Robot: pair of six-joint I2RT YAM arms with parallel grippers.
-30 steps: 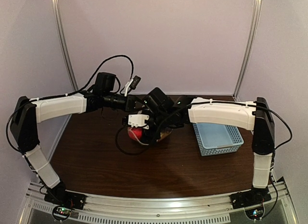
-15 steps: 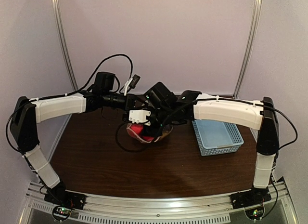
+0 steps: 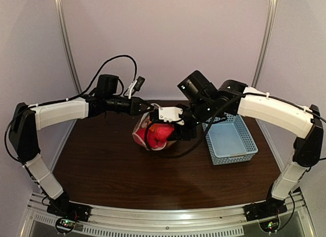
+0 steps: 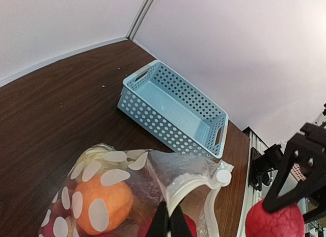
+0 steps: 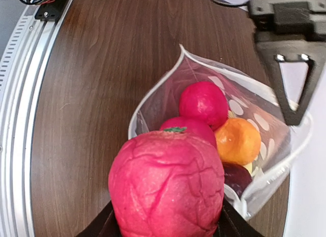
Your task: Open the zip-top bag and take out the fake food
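Top view. My left arm reached nearly level from its base toward mid-table. The left hand (image 3: 144, 107) was pinched together on the upper rim of the zip-top bag (image 3: 145, 139). My right arm rose high and bent down from the right. The right hand (image 3: 172, 132) was clamped on one wrinkled red fruit (image 3: 160, 135), right at the bag. The bag sat near the middle of the tabletop (image 3: 102, 170), with one light-blue basket (image 3: 229, 141) to its right.

Left wrist view. My fingers were closed on the white zip strip (image 4: 191, 188). One orange fruit (image 4: 102, 204) showed through the dotted wall. The basket lay beyond, its long axis running upper left to lower right. The held fruit hung at the lower right, apart from the rim.

Right wrist view. The held fruit filled the foreground between my fingers (image 5: 104, 227). The bag's mouth gaped toward the camera, the opening's long axis running upper left to lower right. Count inside: one smooth red fruit (image 5: 204, 103), a second red fruit (image 5: 191, 126), the orange one, one dark purple fruit (image 5: 235, 177). There was also a sliver of yellow, which I could not count. The left hand gripped the right rim.
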